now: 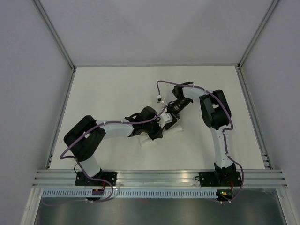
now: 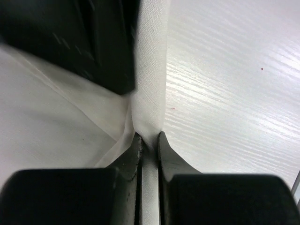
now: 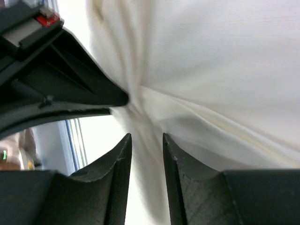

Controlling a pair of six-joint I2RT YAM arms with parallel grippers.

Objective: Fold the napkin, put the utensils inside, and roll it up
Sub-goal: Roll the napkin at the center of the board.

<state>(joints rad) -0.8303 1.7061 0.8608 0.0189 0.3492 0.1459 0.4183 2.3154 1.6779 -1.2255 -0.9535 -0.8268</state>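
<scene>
Two grippers meet mid-bench on the napkin (image 2: 150, 70). The left gripper (image 2: 149, 135) clamps a fold; whether the right gripper (image 3: 146, 137) holds cloth (jaws partly open) I cannot tell. Keep tension even.

The napkin (image 2: 150, 70) is finely textured, matt white cloth or paper, softly creased. The counter (image 2: 225, 93) is pale wood-grain with a slight sheen. The jaws look like matt black plastic.

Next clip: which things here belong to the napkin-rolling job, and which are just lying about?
Job: napkin, pinched by the left gripper; right gripper astride it. No cutlery shows.
Not the job: table; metal rail along its near edge.
</scene>
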